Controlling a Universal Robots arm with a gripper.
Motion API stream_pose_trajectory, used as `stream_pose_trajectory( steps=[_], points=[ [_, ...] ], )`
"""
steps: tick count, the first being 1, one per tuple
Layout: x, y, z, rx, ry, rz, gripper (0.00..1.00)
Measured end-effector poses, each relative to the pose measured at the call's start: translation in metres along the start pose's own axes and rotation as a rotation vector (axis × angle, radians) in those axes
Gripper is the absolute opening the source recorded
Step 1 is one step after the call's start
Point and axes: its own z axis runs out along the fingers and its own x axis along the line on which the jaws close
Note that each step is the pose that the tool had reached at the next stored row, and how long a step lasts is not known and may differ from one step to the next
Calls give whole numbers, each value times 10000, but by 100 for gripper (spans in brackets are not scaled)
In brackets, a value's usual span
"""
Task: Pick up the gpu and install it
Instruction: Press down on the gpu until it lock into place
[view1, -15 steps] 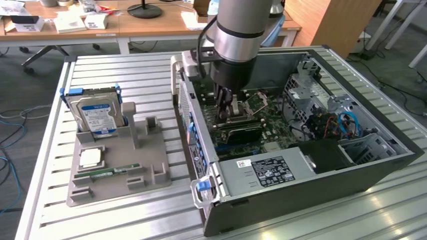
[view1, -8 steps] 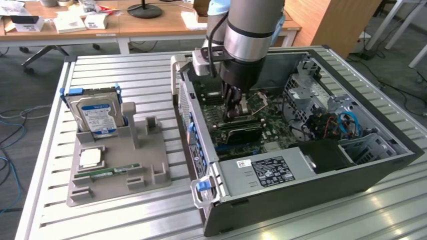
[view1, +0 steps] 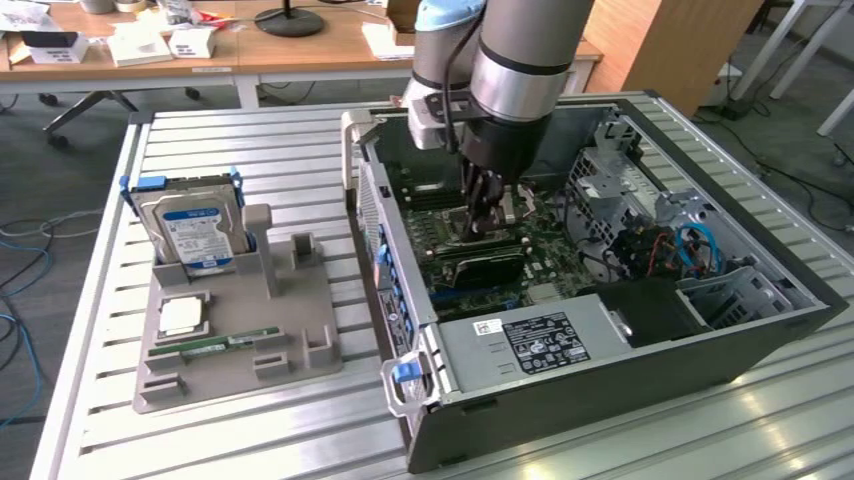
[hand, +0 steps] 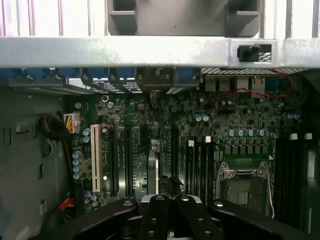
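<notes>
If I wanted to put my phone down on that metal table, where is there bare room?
The slatted table is bare beyond the hard drive, and along the near edge in front of the gray parts tray. The strip between tray and computer case is narrow. Inside the case it is crowded, with the hand over the motherboard.

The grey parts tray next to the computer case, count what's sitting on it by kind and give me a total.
On the grey parts tray, exterior view:
Hard drive, silver with a blue-white label, standing upright: 1
Processor chip, square, lying flat: 1
Memory stick, narrow and green, lying flat: 1
Total: 3
</notes>
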Motion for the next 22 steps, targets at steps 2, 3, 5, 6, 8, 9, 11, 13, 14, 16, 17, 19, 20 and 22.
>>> stream_pose_trajectory(
  steps=[2,3,5,6,8,9,11,13,14,16,17,19,20,22],
  points=[
    [-2,-47,0,-1,1,-1,11],
    [-3,-67,0,-1,1,0,11],
    [-3,-89,0,-1,1,0,11],
    [-3,-89,0,0,0,0,11],
    [-3,-90,0,0,0,0,11],
    [-3,-90,0,0,0,0,11],
    [-4,-90,13,0,0,0,11],
    [-2,-90,31,-1,1,0,11],
    [-2,-90,43,0,0,0,11],
    [-1,-90,70,-1,2,0,11],
    [-1,-90,83,-1,1,0,11],
    [0,-90,107,0,1,0,11],
    [0,-90,112,0,0,0,11],
    [0,-90,112,-1,2,-1,11]
  ],
)
